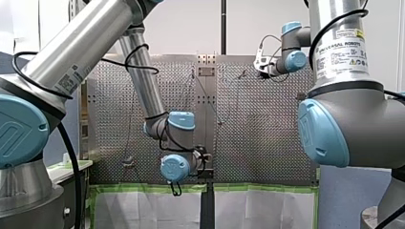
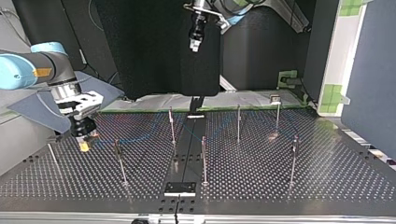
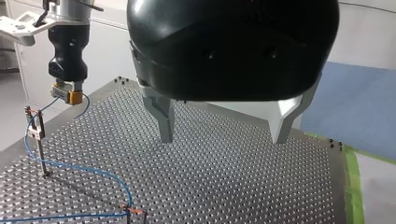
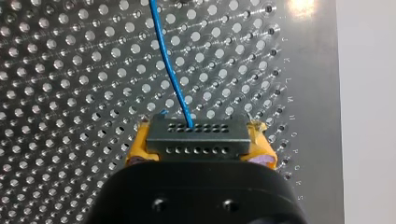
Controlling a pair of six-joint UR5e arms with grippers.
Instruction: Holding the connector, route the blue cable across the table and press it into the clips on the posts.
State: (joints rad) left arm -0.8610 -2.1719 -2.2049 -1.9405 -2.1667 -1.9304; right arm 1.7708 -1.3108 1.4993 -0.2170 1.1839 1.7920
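Note:
My right gripper (image 4: pixel 198 140) is shut on a black connector (image 4: pixel 196 145), which sits between its yellow pads (image 4: pixel 134 150). The blue cable (image 4: pixel 170 70) leaves the connector and runs out over the perforated table. In the top view my right gripper (image 2: pixel 84 143) hangs just above the table at the left. In the left wrist view the cable (image 3: pixel 95 171) passes a clip on a post (image 3: pixel 36 132) and curves to a second clip (image 3: pixel 130 211). My left gripper (image 3: pixel 223 139) hovers open over bare plate, with nothing between its metal fingers.
Several thin posts (image 2: pixel 203 161) stand across the perforated table (image 2: pixel 327 177), one near each side and others around the middle. A dark centre strip with a small plate (image 2: pixel 180 188) runs towards the table's near edge in the top view. Green tape (image 1: pixel 258 189) lines one edge.

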